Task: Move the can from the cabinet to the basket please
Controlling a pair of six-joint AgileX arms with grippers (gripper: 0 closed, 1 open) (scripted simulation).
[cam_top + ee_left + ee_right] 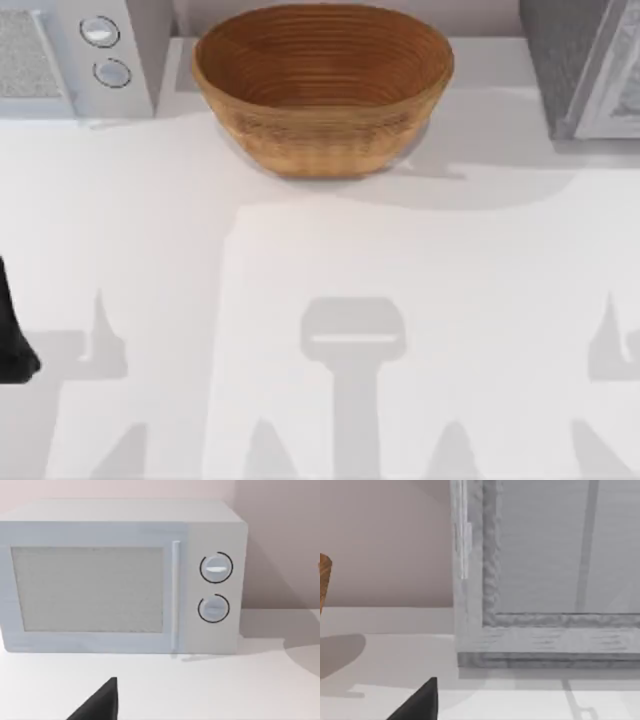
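Bright, even light fills all three views. Soft grey shadows of the arms and the overhead rig lie across the white table, and the basket throws a faint shadow toward the right. No glare; edges look slightly soft.

The top view's right edge is cutting off the cabinet, its left edge the microwave. The cabinet's closed door is hiding whatever sits inside.

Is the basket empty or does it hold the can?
Empty: the top view shows only bare ribbed wicker inside the basket.
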